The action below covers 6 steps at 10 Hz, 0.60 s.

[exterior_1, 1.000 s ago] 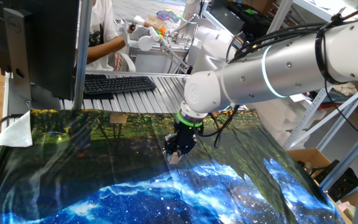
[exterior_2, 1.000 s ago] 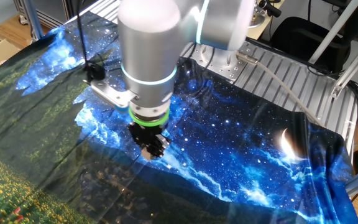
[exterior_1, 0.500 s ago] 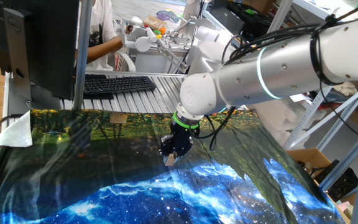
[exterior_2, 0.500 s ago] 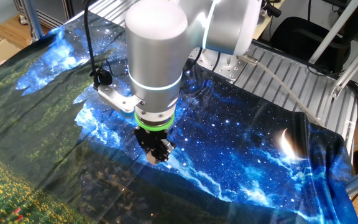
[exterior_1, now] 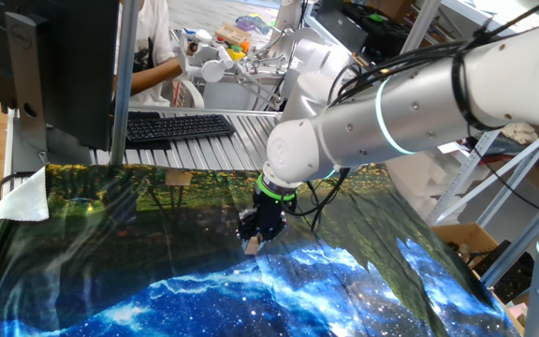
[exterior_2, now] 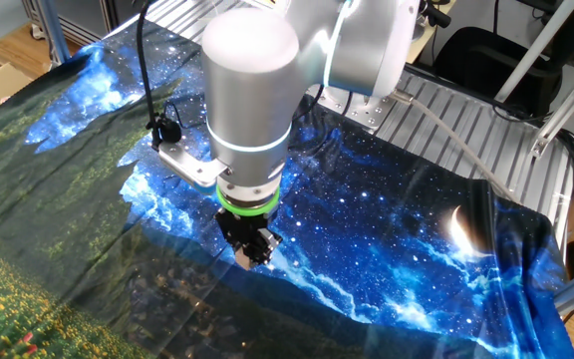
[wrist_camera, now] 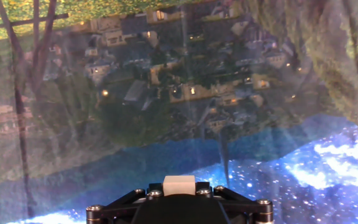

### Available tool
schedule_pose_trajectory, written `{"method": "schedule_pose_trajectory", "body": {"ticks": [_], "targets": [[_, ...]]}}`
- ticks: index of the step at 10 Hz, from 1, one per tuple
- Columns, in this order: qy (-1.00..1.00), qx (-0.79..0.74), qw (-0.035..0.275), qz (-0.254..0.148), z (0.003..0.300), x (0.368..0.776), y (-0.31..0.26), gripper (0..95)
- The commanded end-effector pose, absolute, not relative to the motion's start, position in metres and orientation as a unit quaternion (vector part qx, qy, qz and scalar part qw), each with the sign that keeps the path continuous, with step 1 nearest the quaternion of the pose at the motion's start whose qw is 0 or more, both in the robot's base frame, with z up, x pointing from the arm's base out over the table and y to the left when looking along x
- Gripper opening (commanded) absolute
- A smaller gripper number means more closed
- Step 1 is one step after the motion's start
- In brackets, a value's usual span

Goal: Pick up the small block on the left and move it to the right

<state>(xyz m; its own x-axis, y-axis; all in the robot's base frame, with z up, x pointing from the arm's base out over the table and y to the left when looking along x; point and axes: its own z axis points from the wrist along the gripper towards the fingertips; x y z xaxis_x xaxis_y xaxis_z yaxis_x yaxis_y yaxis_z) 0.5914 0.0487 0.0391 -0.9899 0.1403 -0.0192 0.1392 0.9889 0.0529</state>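
Over the last second the arm [exterior_1: 391, 98] sank a little over the printed cloth [exterior_1: 110, 234]. In one fixed view the gripper [exterior_1: 252, 241] slid left and slightly down from where it had been; in the other fixed view the gripper [exterior_2: 248, 254] shifted right and a little lower. The small block [exterior_1: 250, 246] travelled with it, pinched between the fingers throughout, its pale face showing at the tips [wrist_camera: 179, 185] in the hand view

Small block [wrist_camera: 179, 185] plainly visible in hand [wrist_camera: 179, 202] (fingertips in view above bottom edge).
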Motion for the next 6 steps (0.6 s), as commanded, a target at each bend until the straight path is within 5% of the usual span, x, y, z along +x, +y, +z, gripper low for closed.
{"method": "schedule_pose_trajectory", "body": {"ticks": [1,6], "targets": [[0.997,0.065,0.012,0.027,0.034,0.593,0.049,0.0],[0.998,0.061,0.014,0.03,0.02,0.596,0.048,0.0]]}}
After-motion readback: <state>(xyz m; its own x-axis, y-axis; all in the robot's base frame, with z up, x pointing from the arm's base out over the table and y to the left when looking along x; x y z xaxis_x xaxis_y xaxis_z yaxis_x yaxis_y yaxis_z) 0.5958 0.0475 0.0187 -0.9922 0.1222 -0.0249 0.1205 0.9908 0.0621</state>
